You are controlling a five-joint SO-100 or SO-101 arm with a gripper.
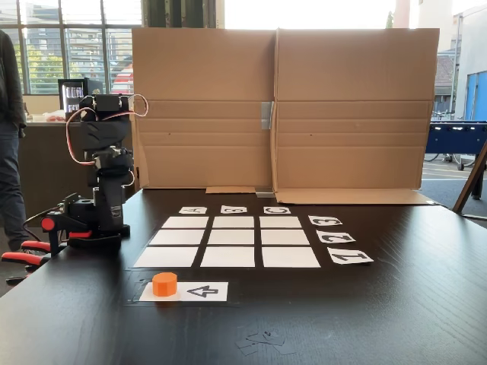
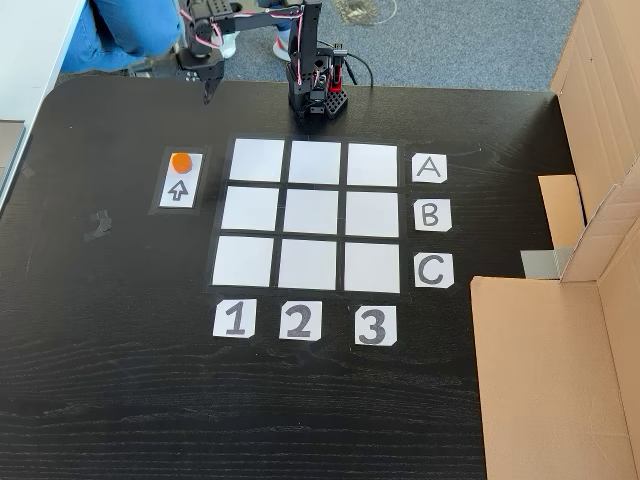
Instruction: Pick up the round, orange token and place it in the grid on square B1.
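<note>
Orange token [image 2: 180, 161] sits on one end of the white arrow card [image 2: 180, 188], just beside the grid [image 2: 311, 213] on its number-1 side, clear of the cells. In the overhead-style fixed view, square B1 [image 2: 249, 209] is the blank middle cell of the column above card 1 [image 2: 235, 320]. Gripper [image 2: 208, 93] hangs off the folded arm above the tabletop [image 2: 100, 300], near the token, apart from it; whether spread or pressed together, cannot tell. Cardboard wall [image 1: 281, 114] stands behind.

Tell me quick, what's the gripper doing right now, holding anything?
Gripper: holding nothing; whether open or closed cannot be told. It hangs apart from the token, which sits on the arrow card.
</note>
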